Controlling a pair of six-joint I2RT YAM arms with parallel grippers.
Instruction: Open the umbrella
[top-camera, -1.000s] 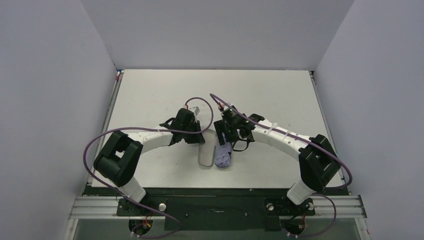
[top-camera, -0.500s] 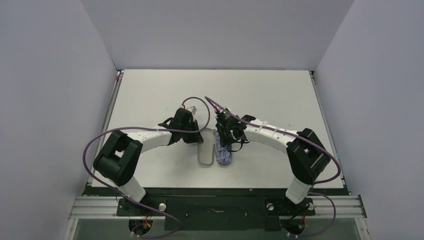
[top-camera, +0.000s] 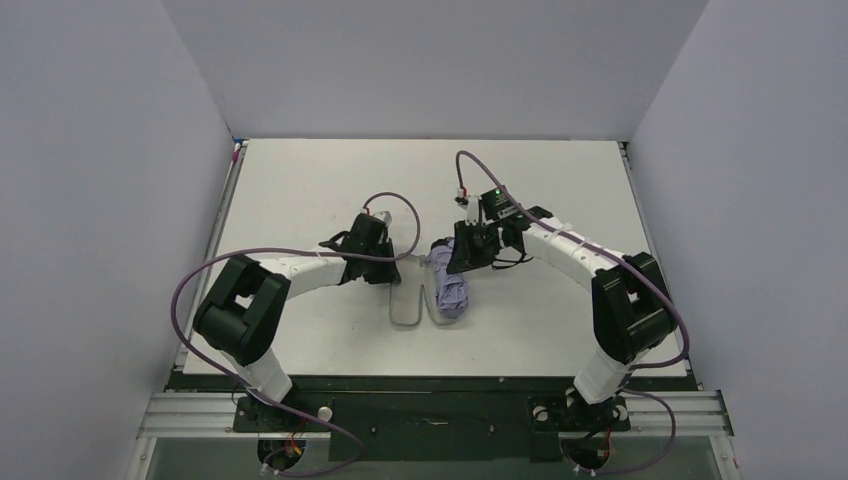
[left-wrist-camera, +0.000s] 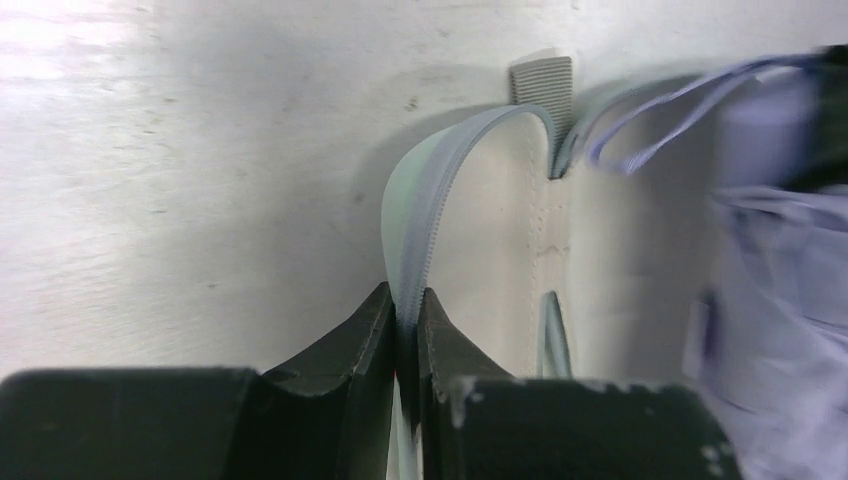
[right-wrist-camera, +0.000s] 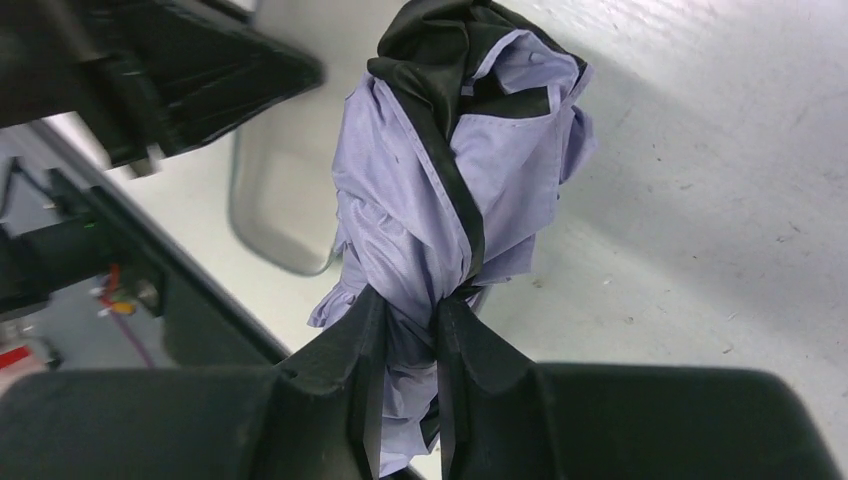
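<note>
The right gripper (right-wrist-camera: 405, 305) is clamped on the folded lavender fabric umbrella with black lining (right-wrist-camera: 440, 170), mid-table, long axis near-far, just right of the pale-green zip case (left-wrist-camera: 430, 180) whose rim the left gripper (left-wrist-camera: 405, 300) pinches.

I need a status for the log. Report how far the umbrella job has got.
Done: the case lies unzipped. In hand: the left gripper pinches its zipper edge, and the right gripper is shut on the umbrella. Left: spreading the canopy, now a crumpled bundle.
</note>
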